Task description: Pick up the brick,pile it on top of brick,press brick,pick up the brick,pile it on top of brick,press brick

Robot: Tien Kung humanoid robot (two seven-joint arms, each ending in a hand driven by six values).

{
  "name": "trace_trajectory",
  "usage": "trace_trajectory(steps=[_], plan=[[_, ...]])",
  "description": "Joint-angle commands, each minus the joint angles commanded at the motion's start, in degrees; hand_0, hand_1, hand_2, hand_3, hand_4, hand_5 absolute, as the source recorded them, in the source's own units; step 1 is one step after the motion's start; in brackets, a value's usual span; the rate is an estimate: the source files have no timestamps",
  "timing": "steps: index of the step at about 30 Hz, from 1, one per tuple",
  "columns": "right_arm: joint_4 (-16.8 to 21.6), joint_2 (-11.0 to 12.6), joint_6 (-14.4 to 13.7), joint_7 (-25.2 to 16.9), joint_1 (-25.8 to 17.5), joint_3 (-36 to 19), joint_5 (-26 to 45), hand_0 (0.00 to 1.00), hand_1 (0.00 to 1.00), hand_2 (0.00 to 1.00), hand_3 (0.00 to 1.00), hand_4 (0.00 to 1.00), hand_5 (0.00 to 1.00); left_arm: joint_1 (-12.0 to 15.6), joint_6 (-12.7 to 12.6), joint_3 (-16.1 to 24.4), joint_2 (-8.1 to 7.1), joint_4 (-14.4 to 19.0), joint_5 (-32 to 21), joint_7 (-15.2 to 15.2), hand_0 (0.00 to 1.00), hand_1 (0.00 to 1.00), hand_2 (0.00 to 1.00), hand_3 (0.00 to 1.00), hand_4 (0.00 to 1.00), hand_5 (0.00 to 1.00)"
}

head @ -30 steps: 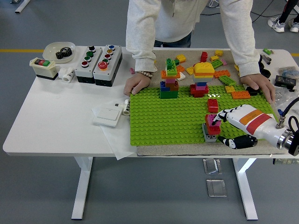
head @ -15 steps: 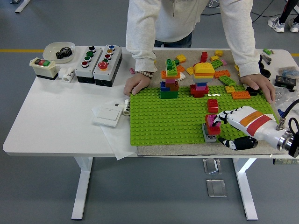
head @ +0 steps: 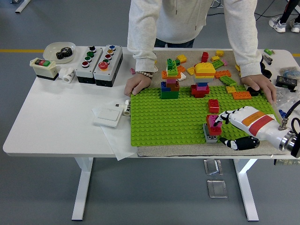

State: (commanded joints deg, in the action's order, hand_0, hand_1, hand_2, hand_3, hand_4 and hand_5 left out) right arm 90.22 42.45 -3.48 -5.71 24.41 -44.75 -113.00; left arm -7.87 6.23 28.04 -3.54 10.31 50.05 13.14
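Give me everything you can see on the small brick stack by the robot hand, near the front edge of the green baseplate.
The small brick stack stands upright on the green baseplate, near its front edge. It looks like plastic: a grey brick at the bottom, red above, a pink brick on top. The right robot hand, white with black fingertips, has its fingers against the stack's right side and top. A separate red brick stands just behind, apart.

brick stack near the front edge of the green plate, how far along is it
Done: a short stack stands on the green baseplate, grey brick at the bottom, red above, pink on top. In hand: the right hand has its fingers at the pink brick, apparently pressing it. Left: likely the lone red brick just behind.
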Motion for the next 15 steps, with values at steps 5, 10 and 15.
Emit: trace_trajectory(steps=[5, 10, 15], plan=[[0.3, 0.2, -1.0, -0.4, -0.1, -1.0, 0.6, 0.546, 0.581, 0.740, 0.669, 0.654, 0.313, -0.1, 0.0, 0.0, 0.00, 0.0, 0.0, 0.0, 0.792, 0.696, 0.595, 0.535, 0.521, 0.506], [0.1, 0.2, -0.8, -0.3, -0.1, -1.3, 0.4, 0.548, 0.580, 0.734, 0.667, 0.655, 0.315, -0.1, 0.0, 0.1, 0.01, 0.0, 0.0, 0.0, 0.791, 0.695, 0.594, 0.535, 0.523, 0.507], [-0.4, 0.2, -0.3, -0.2, -0.3, -1.2, 0.1, 0.549, 0.581, 0.734, 0.667, 0.657, 0.316, -0.2, 0.0, 0.0, 0.01, 0.0, -0.1, -0.1, 0.788, 0.694, 0.595, 0.535, 0.521, 0.506]])
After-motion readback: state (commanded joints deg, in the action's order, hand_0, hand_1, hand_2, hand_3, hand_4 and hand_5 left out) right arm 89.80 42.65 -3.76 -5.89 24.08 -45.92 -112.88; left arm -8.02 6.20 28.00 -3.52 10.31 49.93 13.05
